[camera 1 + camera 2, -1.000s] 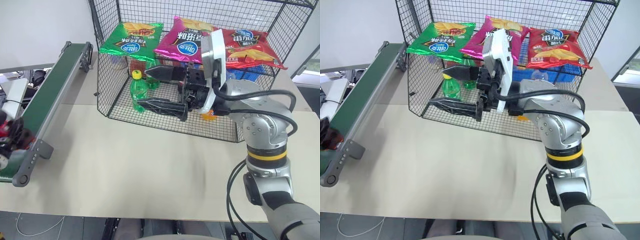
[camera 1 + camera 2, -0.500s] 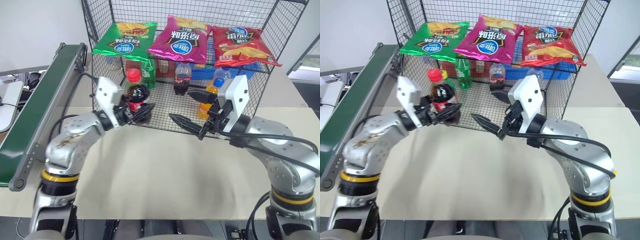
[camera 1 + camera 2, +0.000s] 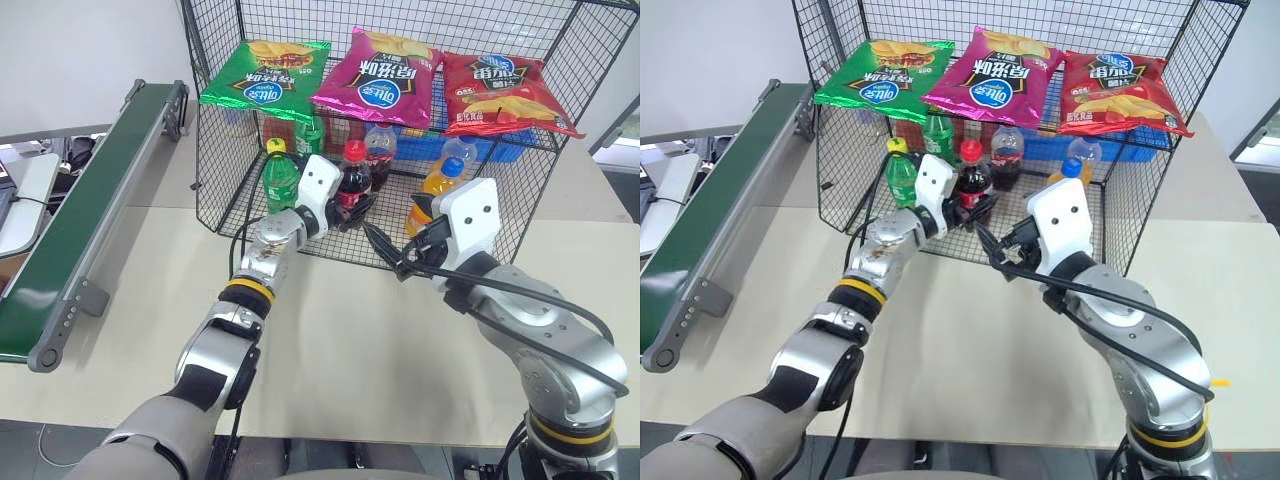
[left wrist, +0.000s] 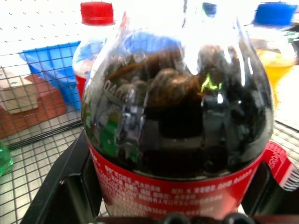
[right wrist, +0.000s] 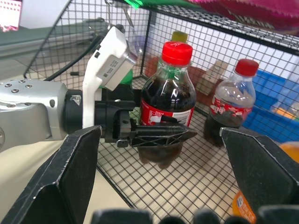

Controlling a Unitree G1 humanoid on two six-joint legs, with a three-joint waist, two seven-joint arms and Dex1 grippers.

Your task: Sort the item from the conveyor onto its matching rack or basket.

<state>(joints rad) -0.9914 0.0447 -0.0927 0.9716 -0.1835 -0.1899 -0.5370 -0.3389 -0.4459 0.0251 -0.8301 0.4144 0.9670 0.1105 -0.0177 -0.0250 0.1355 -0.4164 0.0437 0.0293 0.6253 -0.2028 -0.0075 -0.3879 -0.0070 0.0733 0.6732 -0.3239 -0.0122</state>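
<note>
The item, a small cola bottle [image 3: 351, 182] with red cap and red label, stands upright inside the front of the black wire cage [image 3: 214, 140]. My left gripper [image 3: 354, 206] is shut on its lower body, its fingers [image 5: 159, 133] clamped at the label. The base hangs at or just above the wire floor; I cannot tell if it touches. My right gripper [image 3: 386, 250] is open outside the cage front, just right of the bottle, pointing at it. The green-belted conveyor [image 3: 90, 220] runs along the left with nothing on it.
On the cage floor stand a green soda bottle [image 3: 280, 182], another cola bottle [image 3: 380, 155] and an orange drink bottle [image 3: 437, 190], and behind the cage's back mesh a blue crate [image 3: 485, 150]. Green [image 3: 265, 75], magenta [image 3: 385, 80] and red [image 3: 500, 92] chip bags lie on the upper shelf.
My left gripper has carried the cola bottle from the conveyor end across to the right and into the cage front. My right gripper has come down and turned toward the bottle.
</note>
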